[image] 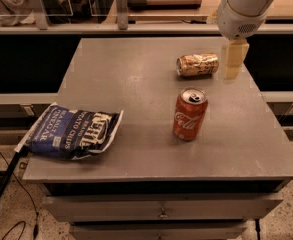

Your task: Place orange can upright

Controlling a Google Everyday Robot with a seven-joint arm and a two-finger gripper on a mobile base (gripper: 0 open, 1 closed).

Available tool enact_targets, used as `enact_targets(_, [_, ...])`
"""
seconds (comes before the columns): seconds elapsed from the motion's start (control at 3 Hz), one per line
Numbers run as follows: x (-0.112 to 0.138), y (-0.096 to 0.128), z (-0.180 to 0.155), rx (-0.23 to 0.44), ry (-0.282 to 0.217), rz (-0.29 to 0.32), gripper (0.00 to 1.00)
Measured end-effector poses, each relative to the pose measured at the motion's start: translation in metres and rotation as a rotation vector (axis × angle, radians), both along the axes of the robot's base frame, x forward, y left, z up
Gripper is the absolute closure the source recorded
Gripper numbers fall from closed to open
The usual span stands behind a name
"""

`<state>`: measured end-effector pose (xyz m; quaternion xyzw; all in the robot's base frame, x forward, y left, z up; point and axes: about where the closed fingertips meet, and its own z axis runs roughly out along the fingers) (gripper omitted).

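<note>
Front left, nearest: a blue potato chip bag (73, 132) lies flat, its left end hanging over the corner of the grey table (136, 74).

Front right of centre: a red Coca-Cola can (190, 115) stands upright, well apart from the bag.

Farther back, right: the orange can (198, 65) lies on its side with its length running left to right and its silver top facing left. It is near the red can, but there is bare table between them.

Beside it: the gripper (234, 59) hangs just off the can's right end, pointing down from the white arm (246, 9). It does not touch the can.

Grip state: whether the gripper is open or closed cannot be told. Nothing appears to be held.

Task progress: probably the approach, as the can is not yet grasped or stood up.

Risk, rolling: a can on its side rolls easily. An off-centre nudge could send it towards the far edge or into the red can.

Risk, slipping: a shallow hold on the end may let it twist loose when tipped upright.

Risk, neighbour: a wide sweep could topple the red can.
</note>
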<state>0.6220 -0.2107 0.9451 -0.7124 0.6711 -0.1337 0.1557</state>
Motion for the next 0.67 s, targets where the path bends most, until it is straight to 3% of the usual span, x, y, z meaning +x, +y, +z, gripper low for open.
enact_targets(0.67, [0.034, 0.015, -0.028, -0.006, 0.038, 0.041, 0.0])
